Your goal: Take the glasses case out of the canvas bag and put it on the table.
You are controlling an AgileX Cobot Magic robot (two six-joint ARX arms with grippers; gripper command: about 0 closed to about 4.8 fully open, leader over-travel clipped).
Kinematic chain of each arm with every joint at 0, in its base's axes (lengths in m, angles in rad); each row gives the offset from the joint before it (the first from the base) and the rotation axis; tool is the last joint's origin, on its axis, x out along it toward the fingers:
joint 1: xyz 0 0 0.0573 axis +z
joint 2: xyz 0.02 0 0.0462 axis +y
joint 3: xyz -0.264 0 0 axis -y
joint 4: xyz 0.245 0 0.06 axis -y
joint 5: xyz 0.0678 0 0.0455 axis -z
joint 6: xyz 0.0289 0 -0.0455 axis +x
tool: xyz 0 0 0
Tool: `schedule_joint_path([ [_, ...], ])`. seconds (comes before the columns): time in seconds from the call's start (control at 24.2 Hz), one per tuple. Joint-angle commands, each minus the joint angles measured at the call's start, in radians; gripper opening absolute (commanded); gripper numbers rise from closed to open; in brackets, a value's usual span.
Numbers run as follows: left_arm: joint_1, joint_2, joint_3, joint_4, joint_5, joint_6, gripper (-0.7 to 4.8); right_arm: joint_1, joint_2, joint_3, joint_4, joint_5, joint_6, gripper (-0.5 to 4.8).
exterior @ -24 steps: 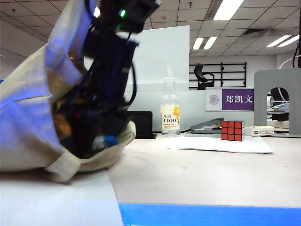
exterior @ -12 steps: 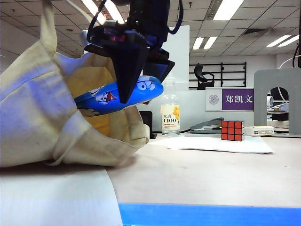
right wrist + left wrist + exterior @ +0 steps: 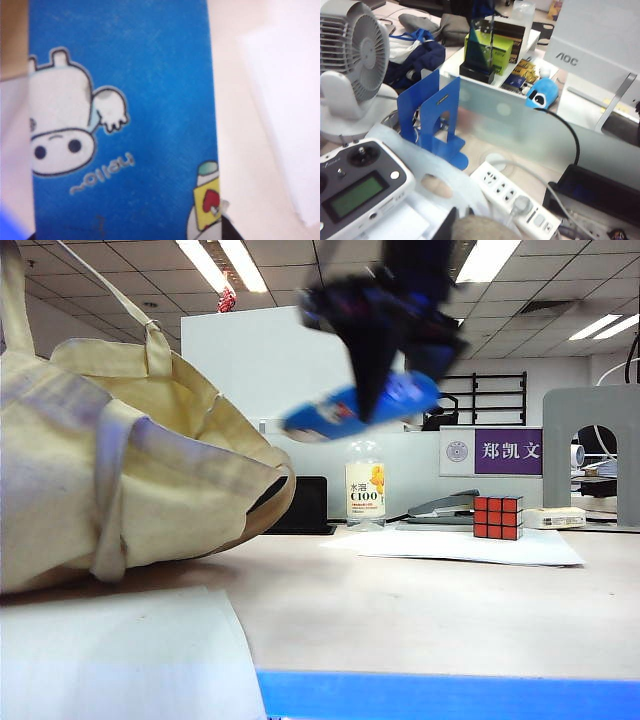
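Observation:
The bright blue glasses case [image 3: 325,418] hangs tilted in the air to the right of the canvas bag [image 3: 130,480], high above the table [image 3: 430,610]. My right gripper [image 3: 378,405] comes down from above and is shut on its middle. In the right wrist view the case [image 3: 150,100] fills the picture with its white cartoon figures, and one dark fingertip [image 3: 231,234] shows at its edge. The cream bag slumps at the left with its mouth facing right and a strap rising out of view. In the left wrist view my left gripper [image 3: 462,220] is shut on a fold of beige bag cloth [image 3: 485,230].
A red Rubik's cube [image 3: 496,517] sits on white paper sheets [image 3: 470,545] at the back right, beside a stapler [image 3: 440,508] and a drink bottle [image 3: 365,487]. Another white sheet [image 3: 120,660] lies front left. The left wrist view shows a fan [image 3: 350,55], blue bookends [image 3: 435,120] and a power strip [image 3: 515,195].
My right gripper has risen out of the bag with the glasses case and carried it right, clear of the bag. The bag's mouth has sagged and the left arm has swung.

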State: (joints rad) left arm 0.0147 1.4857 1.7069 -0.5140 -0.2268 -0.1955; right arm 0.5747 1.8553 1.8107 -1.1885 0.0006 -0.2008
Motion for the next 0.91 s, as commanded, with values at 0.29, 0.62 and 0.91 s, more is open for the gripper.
schedule_joint_path([
  [0.29,0.002,-0.040,0.004,-0.057,0.006,0.026,-0.03,-0.166,0.001,-0.260,0.310,0.002,0.047,1.56],
  [0.62,0.001,-0.047,0.004,-0.069,0.097,0.002,-0.03,-0.167,0.013,-0.415,0.499,-0.048,0.044,1.61],
  [0.91,0.001,-0.054,0.005,-0.046,0.312,-0.066,-0.03,-0.167,0.002,-0.450,0.552,-0.032,0.097,4.79],
])
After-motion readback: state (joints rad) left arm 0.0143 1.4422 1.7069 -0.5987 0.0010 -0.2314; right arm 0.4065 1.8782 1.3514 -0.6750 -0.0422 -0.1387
